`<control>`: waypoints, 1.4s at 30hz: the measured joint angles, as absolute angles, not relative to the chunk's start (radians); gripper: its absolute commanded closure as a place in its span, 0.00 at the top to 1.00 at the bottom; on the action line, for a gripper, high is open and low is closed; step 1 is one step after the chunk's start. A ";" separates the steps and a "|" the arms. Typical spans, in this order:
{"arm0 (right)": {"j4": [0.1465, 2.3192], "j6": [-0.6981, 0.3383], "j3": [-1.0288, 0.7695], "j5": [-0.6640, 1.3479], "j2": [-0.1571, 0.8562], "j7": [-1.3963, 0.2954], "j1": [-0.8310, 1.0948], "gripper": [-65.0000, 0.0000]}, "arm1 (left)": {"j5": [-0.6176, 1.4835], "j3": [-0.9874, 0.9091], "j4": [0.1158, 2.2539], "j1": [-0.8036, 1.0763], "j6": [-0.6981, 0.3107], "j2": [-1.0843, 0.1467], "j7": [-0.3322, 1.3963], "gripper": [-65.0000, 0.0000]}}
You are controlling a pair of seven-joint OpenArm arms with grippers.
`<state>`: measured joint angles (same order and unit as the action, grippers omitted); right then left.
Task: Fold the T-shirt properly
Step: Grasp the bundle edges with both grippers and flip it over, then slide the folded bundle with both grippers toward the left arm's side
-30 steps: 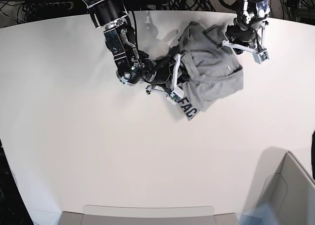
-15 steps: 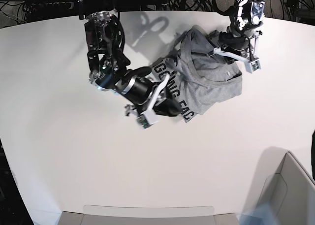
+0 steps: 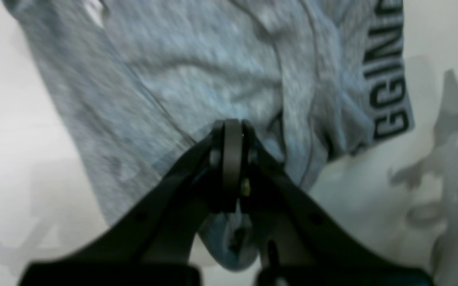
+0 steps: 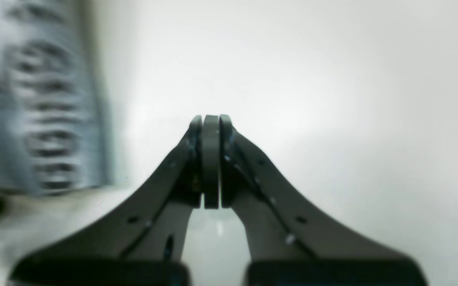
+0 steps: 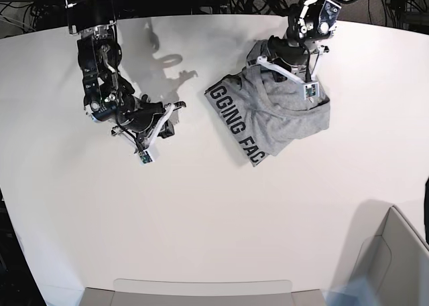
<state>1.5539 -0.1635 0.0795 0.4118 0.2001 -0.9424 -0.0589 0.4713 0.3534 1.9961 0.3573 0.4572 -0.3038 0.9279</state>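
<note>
The T-shirt (image 5: 281,115) lies bunched at the far side of the white counter (image 5: 214,225), loosely doubled over with a lettered strip turned up along one edge. It is a rough bundle, so squaring and the final folds look still to do. The left tool (image 3: 232,159) hangs over the shirt's far edge, jaws pressed together; it seems to pinch no cloth, though blur leaves doubt. The right tool (image 4: 211,159), closed and empty, moves above bare counter, well apart from the shirt.
</note>
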 measured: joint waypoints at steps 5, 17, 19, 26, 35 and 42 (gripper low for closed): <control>1.468 -0.175 0.318 0.436 0.204 -0.936 -0.102 0.00 | 0.489 0.291 1.914 0.352 0.449 -0.316 0.967 0.00; 1.568 -0.167 0.733 0.426 0.233 -0.918 -0.117 0.00 | 0.472 0.058 1.895 0.309 0.457 -0.374 0.993 0.00; 1.589 -0.170 0.793 0.436 0.229 -0.927 -0.111 0.00 | 0.471 0.058 1.888 0.248 0.460 -0.379 0.991 0.00; 1.790 -0.164 0.609 0.424 0.240 -0.942 -0.044 0.00 | 0.474 0.050 1.958 0.139 0.457 -0.377 0.989 0.00; 1.797 -0.164 0.469 0.467 0.224 -0.942 -0.150 0.00 | 0.494 0.058 2.023 0.326 0.457 -0.368 1.042 0.00; 1.504 -0.223 0.494 0.466 0.062 -0.855 -0.307 0.00 | 0.489 0.058 1.934 0.316 0.456 -0.368 1.034 0.00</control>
<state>1.5036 -0.2226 0.4942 0.4660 0.0620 -0.8555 -0.3065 0.4889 0.0582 1.9343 0.3157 0.4557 -0.3683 1.0340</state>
